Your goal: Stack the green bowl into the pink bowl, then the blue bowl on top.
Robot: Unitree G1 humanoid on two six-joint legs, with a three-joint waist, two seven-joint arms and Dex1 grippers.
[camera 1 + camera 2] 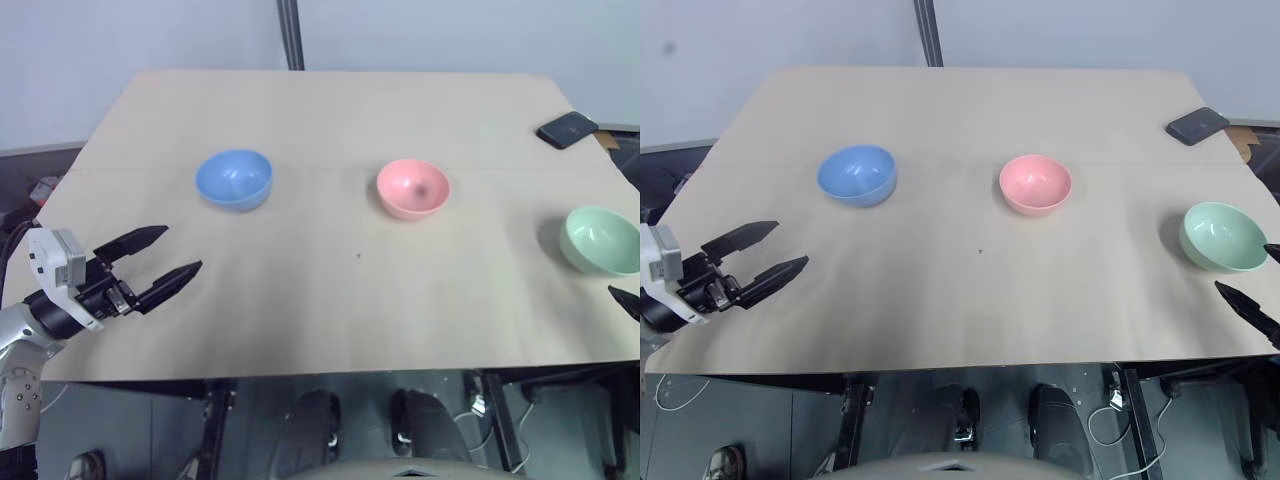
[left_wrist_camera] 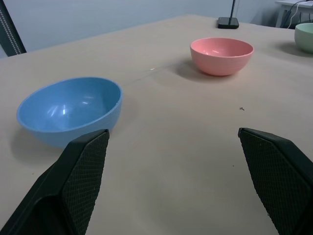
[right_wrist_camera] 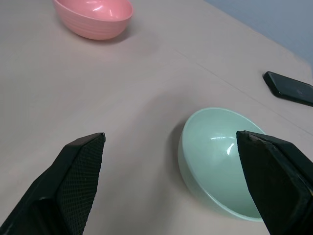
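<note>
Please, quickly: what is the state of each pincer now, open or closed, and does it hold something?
Left pincer: open, holding nothing, near the blue bowl.
Right pincer: open, holding nothing, near the green bowl.

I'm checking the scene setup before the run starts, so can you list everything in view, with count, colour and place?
blue bowl: one, light sky blue, upright and empty, on the robot's left part of the table, apart from the others.
pink bowl: one, salmon pink, upright and empty, near the table's middle.
green bowl: one, pale mint green, upright and empty, near the table's right edge.
phone: one, black, lying flat at the far right corner.
table: one, beige top, bears all of the above.
pole: one, dark, behind the table's far edge.
left gripper: one, black fingers, open, holding nothing, over the near left corner.
right gripper: one, black fingers, open, holding nothing, facing the green bowl.
</note>
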